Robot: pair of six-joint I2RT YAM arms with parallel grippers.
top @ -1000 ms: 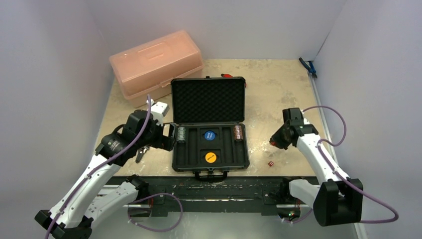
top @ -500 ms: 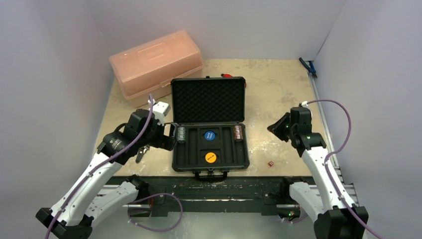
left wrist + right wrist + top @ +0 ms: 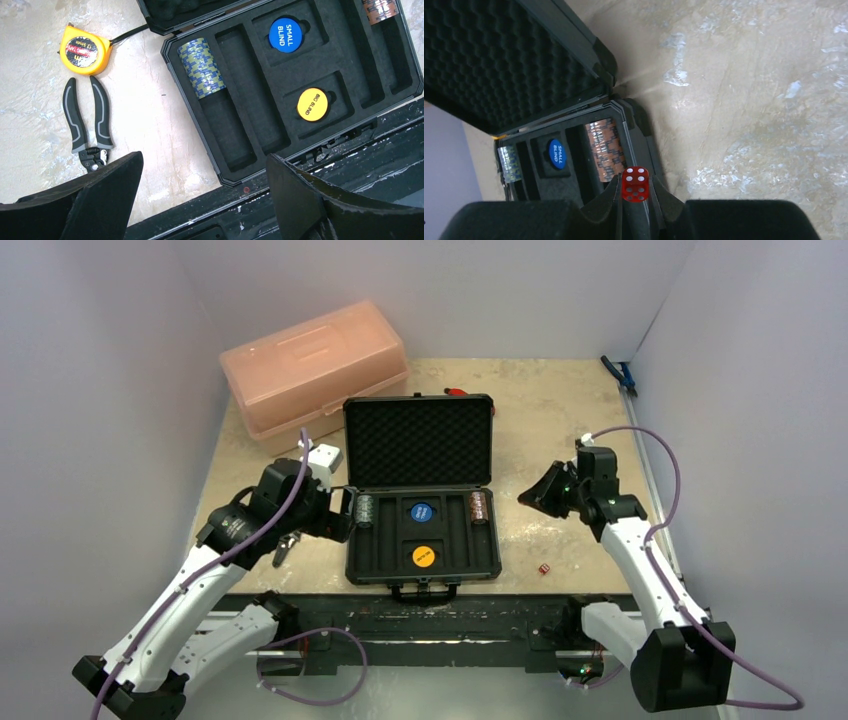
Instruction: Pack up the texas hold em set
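The black case (image 3: 424, 576) lies open at the table's middle with its foam-lined lid (image 3: 418, 443) upright. Its tray holds a grey chip stack (image 3: 365, 510), a brown-red chip stack (image 3: 478, 506), a blue disc (image 3: 421, 511) and a yellow disc (image 3: 424, 556). My right gripper (image 3: 530, 497) is shut on a red die (image 3: 635, 184), held in the air just right of the case's right edge. A second red die (image 3: 544, 568) lies on the table right of the case. My left gripper (image 3: 205, 200) is open and empty over the case's near left corner.
A pink translucent box (image 3: 315, 365) stands at the back left. A yellow tape measure (image 3: 84, 50) and grey-handled pliers (image 3: 87, 120) lie left of the case. A small red thing (image 3: 456, 392) sits behind the lid. A blue-handled tool (image 3: 620, 375) lies at the far right edge.
My right gripper has risen from the table and swung left toward the case with the red die in it. The left arm has not moved.
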